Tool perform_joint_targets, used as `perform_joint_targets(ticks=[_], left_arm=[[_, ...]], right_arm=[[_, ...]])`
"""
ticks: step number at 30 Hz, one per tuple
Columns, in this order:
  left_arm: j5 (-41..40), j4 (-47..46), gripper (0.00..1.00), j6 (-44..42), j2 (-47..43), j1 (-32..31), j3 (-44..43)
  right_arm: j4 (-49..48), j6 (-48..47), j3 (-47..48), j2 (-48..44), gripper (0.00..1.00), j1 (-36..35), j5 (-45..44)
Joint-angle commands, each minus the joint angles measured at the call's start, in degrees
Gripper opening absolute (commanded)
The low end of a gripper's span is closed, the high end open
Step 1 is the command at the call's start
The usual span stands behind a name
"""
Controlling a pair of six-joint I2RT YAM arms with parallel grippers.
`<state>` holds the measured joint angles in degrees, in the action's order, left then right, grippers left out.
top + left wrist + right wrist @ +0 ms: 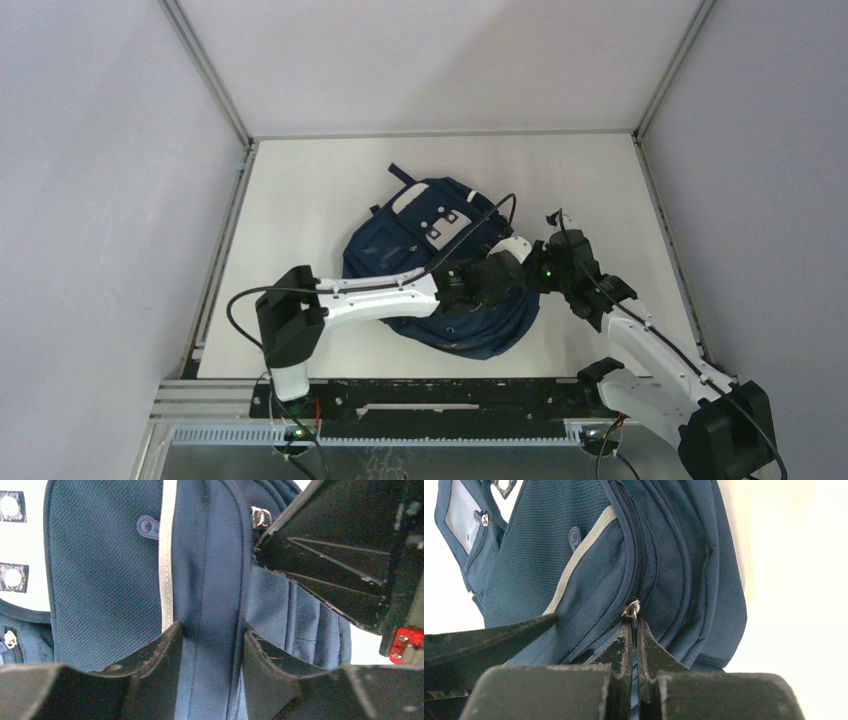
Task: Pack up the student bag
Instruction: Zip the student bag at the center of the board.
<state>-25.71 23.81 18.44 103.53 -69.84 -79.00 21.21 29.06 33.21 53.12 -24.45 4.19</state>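
Note:
The student bag (400, 250), navy blue with white patches and a pale stripe, lies in the middle of the table. My left gripper (497, 272) reaches over it, and in the left wrist view it (212, 640) is closing on a raised fold of the bag's fabric (100, 580) beside the grey stripe. My right gripper (548, 268) is at the bag's right side. In the right wrist view it (634, 630) is shut on the blue pull of the metal zipper slider (631, 610) on the bag (674, 555). The zip is closed above the slider.
The white table (300, 200) is walled on three sides, with metal rails along its left edge (225, 250) and right edge (665, 230). The right gripper's black body (350, 555) sits close over the bag, beside the slider (261, 516).

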Motion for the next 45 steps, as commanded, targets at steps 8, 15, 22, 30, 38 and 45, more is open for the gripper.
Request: perform_joint_targets(ticks=[8, 15, 22, 30, 38, 45], left_arm=[[-9.4, 4.0, 0.01, -1.0, 0.8, 0.3, -4.2], [-0.4, 0.7, 0.0, -14.1, -14.1, 0.4, 9.9], [8.7, -0.1, 0.0, -23.3, -31.2, 0.4, 29.9], [4.9, -13.3, 0.0, -31.9, -56.9, 0.3, 49.2], [6.3, -17.5, 0.0, -35.3, -60.0, 0.4, 50.5], [6.2, -21.5, 0.38, -32.5, -57.8, 0.4, 48.5]], right_arm=[[-1.7, 0.6, 0.9, -1.0, 0.0, 0.0, 0.1], [-0.4, 0.8, 0.9, -1.6, 0.0, 0.8, 1.9], [-1.3, -1.4, 0.9, 1.5, 0.0, 1.1, 3.1], [-4.7, -3.8, 2.7, 6.3, 0.0, 0.8, 7.1], [1.6, -9.2, 11.5, 14.3, 0.0, -0.1, 12.3], [6.4, -10.7, 18.2, 21.7, 0.0, -4.1, 11.8]])
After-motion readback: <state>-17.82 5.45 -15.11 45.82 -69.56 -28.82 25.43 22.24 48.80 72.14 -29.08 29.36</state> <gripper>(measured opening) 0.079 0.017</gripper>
